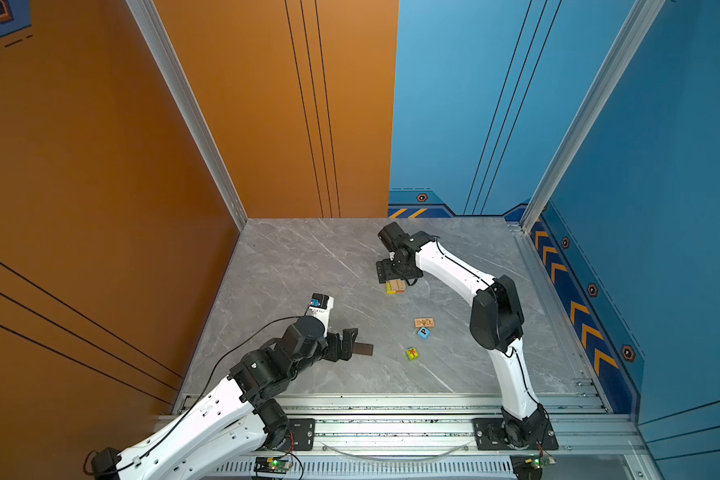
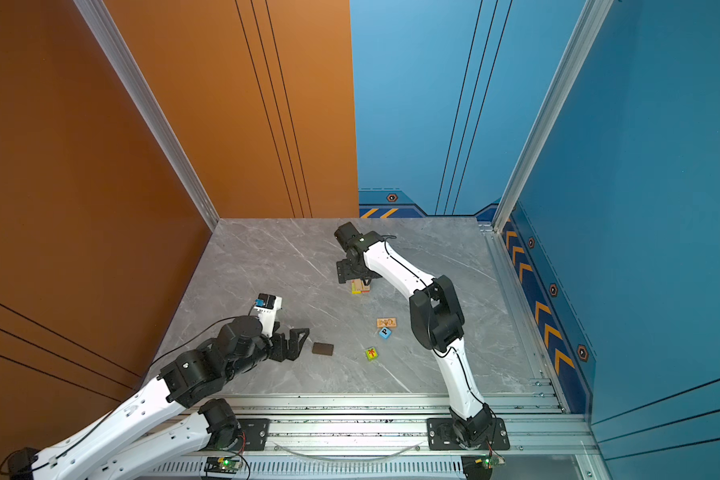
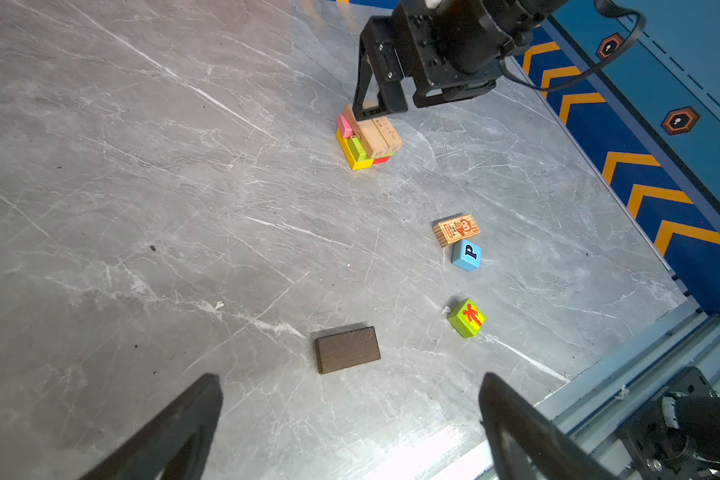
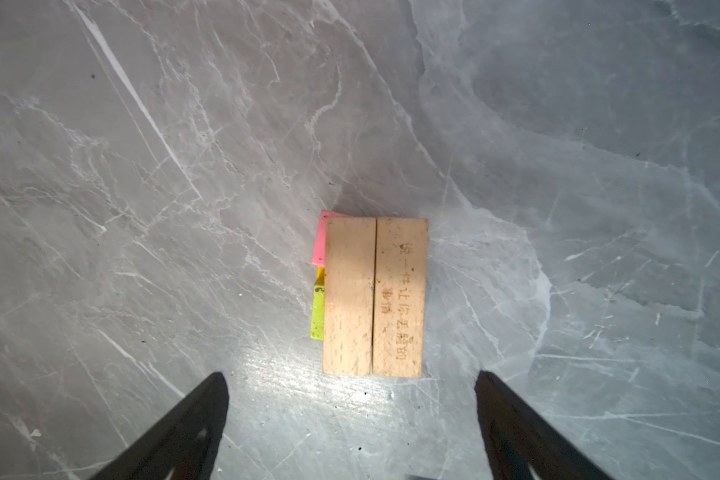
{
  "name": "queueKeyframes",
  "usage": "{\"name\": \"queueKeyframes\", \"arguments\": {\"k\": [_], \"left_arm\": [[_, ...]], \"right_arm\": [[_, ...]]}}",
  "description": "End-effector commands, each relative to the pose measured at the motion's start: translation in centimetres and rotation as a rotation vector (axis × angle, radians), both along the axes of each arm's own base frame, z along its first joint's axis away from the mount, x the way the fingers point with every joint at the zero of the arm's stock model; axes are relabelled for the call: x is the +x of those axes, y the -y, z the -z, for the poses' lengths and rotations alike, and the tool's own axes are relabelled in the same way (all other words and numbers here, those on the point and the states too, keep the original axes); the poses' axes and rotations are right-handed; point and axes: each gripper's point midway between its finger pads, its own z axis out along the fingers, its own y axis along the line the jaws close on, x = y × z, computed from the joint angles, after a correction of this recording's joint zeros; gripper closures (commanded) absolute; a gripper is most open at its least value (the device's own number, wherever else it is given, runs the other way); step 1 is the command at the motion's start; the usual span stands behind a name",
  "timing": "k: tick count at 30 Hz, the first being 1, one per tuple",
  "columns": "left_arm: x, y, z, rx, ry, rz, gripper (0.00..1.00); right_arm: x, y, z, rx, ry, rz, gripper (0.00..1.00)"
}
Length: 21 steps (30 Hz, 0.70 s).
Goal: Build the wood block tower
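**Both tools released, tower three layers high**

On the grey table (image 1: 292,266), the right tool (image 4: 350,374) hangs over the wood block tower (image 3: 368,139), jaws spread, gripping nothing. Two tan blocks lie side by side atop pink and lime, over yellow and red. The left tool (image 3: 348,377), also spread and empty, sits just short of the dark brown block (image 3: 347,349). Well apart from the tower lie a picture block (image 3: 456,229), the blue "P" cube (image 3: 467,254) just beside it, and the green cube (image 3: 467,318).
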Motion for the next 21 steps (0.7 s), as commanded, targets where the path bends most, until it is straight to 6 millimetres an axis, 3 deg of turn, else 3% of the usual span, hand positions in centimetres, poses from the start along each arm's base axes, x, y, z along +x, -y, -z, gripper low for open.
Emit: {"name": "queueKeyframes", "arguments": {"k": [1, 21], "left_arm": [[-0.7, -0.4, 0.7, 0.017, -0.017, 0.007, 0.02], [-0.8, -0.6, 1.8, 0.038, -0.04, -0.002, 0.02]], "right_arm": [[-0.9, 0.8, -0.4, -0.031, -0.01, 0.026, 0.06], [-0.7, 0.5, 4.2, -0.058, -0.088, 0.047, 0.09]]}}
